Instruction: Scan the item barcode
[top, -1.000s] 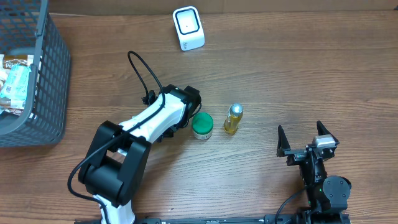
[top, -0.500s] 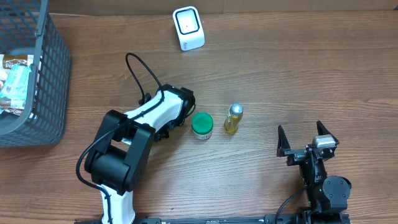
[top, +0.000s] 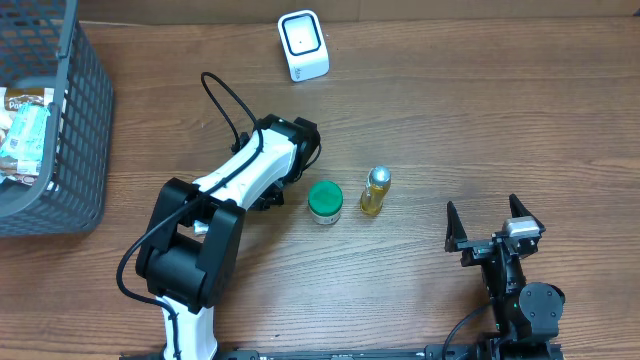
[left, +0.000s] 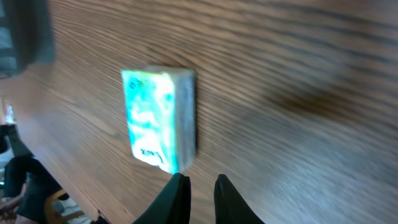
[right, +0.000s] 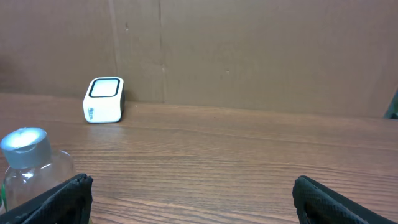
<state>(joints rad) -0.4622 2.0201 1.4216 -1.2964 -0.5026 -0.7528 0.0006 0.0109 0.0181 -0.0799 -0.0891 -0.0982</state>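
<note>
Overhead, the left arm (top: 250, 180) reaches out across the wooden table (top: 450, 120), and its wrist covers whatever lies directly beneath it. Just beside that wrist stands a green-lidded jar (top: 325, 202), with a small yellow bottle (top: 374, 190) capped in silver a little further toward the right arm's side. The jar and the bottle are apart. A white barcode scanner (top: 303, 45) sits near the far edge of the table, well apart from both. At the left edge is a gray mesh basket (top: 75, 150) holding some packaged goods.

The left wrist camera, which is blurred, shows a teal packet (left: 158, 118) on the table close ahead of the left claw (left: 199, 186). The packet's printed face is toward the lens, and no barcode can be made out. The two fingertips are barely parted, with a thin gap between them and nothing in it, and they do not touch the packet.

The right claw (top: 481, 203) rests near the front edge of the table with its fingers spread wide and empty. Its own camera looks across the table past the bottle toward the scanner.
</note>
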